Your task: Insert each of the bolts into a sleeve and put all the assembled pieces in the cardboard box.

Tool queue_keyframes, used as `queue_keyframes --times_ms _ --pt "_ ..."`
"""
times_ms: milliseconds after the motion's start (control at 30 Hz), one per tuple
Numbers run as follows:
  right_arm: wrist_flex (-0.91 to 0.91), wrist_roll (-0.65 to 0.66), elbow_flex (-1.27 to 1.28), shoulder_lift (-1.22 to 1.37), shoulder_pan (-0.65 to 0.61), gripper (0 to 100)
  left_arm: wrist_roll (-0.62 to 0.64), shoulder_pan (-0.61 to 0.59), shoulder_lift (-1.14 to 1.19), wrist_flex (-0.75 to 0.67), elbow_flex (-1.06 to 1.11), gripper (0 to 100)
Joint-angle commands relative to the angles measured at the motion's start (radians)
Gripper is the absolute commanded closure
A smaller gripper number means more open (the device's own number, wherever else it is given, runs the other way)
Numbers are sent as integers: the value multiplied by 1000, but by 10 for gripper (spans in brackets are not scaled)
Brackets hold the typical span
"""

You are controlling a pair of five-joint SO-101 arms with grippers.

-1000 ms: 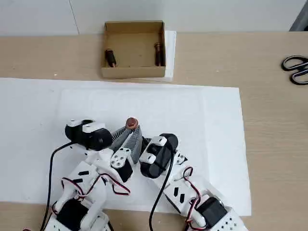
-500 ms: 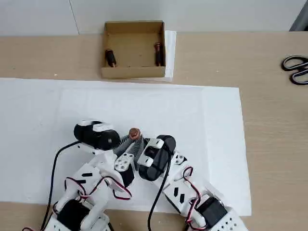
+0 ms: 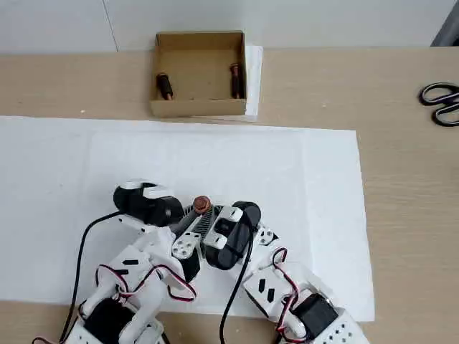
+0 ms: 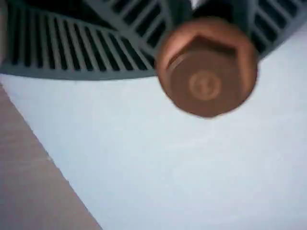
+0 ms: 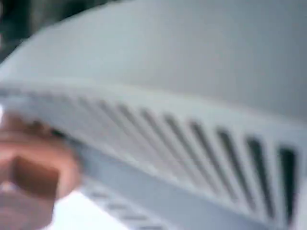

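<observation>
High view shows both arms drawn in at the near edge of the bench (image 3: 401, 215), over a white paper sheet (image 3: 301, 179). Their grippers meet at one spot. The left gripper (image 3: 199, 213) is clamped on a copper-headed bolt (image 3: 201, 204), whose head stands clear above the grip. The right gripper (image 3: 213, 221) sits close against it from the other side; I cannot tell whether it is wide or closed.

In the left wrist view the bolt's hexagonal head faces the camera, with grey ribbed fingers (image 4: 72, 48) on either side just behind it and white paper beyond. The right wrist view is blurred: a ribbed grey surface close up, with a patch of copper beside it.

The cardboard box (image 3: 197, 107) stands at the far side of the bench, well apart from the arms. Two assembled pieces lie in it, one (image 3: 165, 86) near its left wall and one (image 3: 234, 80) by its right wall. Scissors (image 3: 441, 104) lie at the bench's right edge.
</observation>
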Motion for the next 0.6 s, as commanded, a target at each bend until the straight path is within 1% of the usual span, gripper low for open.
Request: queue_keyframes --times_ms 0,400,467,567 --pt "-61 9 -81 -18 -13 995 -6 60 -8 2 2 994" --pt "-53 9 -97 -16 -13 995 -3 58 -8 2 -1 991" --pt "-53 9 -97 -16 -13 995 -2 58 -8 2 -2 958" --pt "-51 9 -95 -16 -13 995 0 58 -8 5 -1 867"
